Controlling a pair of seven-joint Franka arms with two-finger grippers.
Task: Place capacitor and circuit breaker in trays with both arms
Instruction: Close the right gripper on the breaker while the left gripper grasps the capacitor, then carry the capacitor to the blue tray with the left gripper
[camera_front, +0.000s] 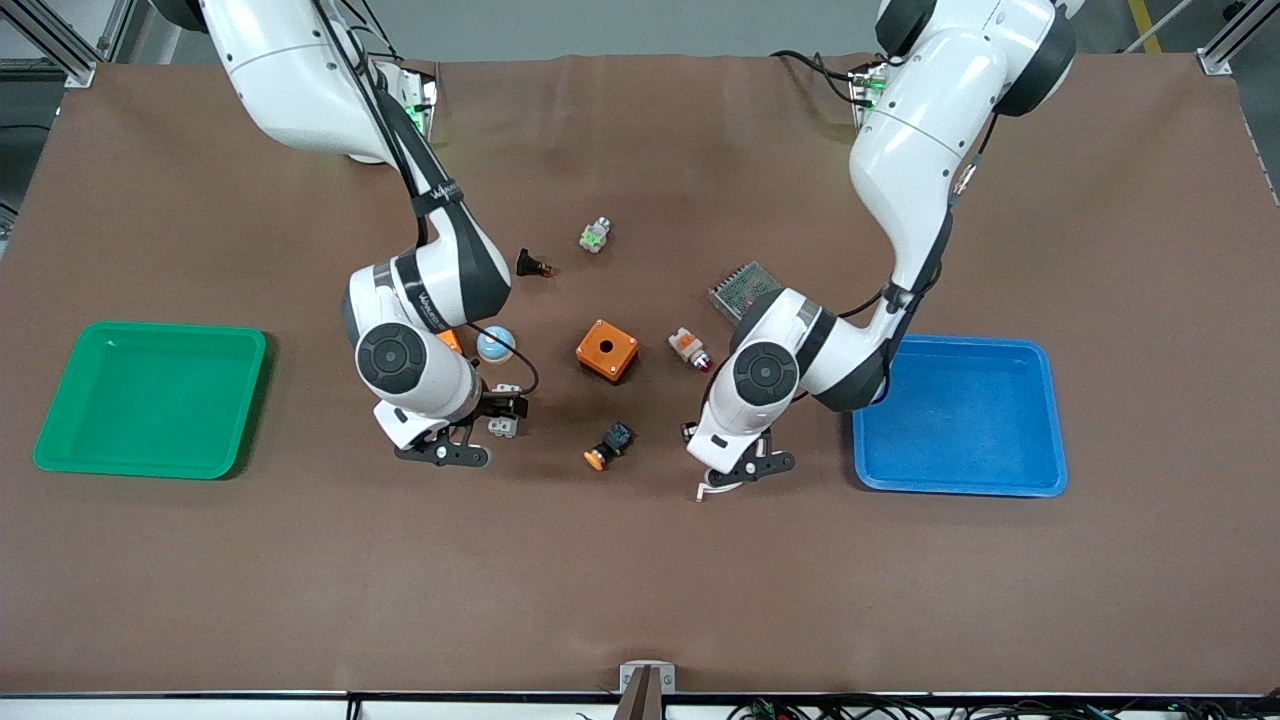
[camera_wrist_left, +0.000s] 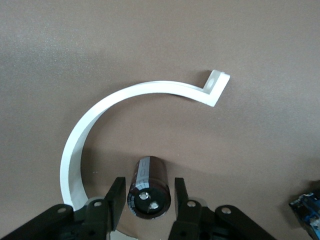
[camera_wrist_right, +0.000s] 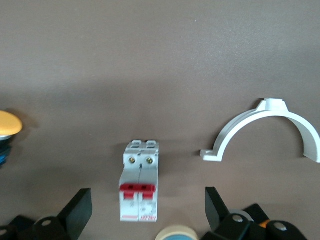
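The capacitor (camera_wrist_left: 150, 187), a small black cylinder with two pale marks on its end, lies on the brown mat between my left gripper's (camera_wrist_left: 148, 184) fingers, with a gap on each side. That gripper (camera_front: 692, 436) is open and low over the mat near the blue tray; the hand hides most of the capacitor in the front view. The circuit breaker (camera_wrist_right: 140, 182), white-grey with red levers, lies between the wide-open fingers of my right gripper (camera_wrist_right: 148, 195). In the front view the breaker (camera_front: 505, 427) sits just under the right gripper (camera_front: 503, 412).
A green tray (camera_front: 150, 400) sits at the right arm's end, a blue tray (camera_front: 960, 415) at the left arm's end. An orange box (camera_front: 607, 350), an orange-capped switch (camera_front: 608, 447), an indicator lamp (camera_front: 690, 348) and a white curved clamp (camera_wrist_left: 100, 115) lie around the grippers.
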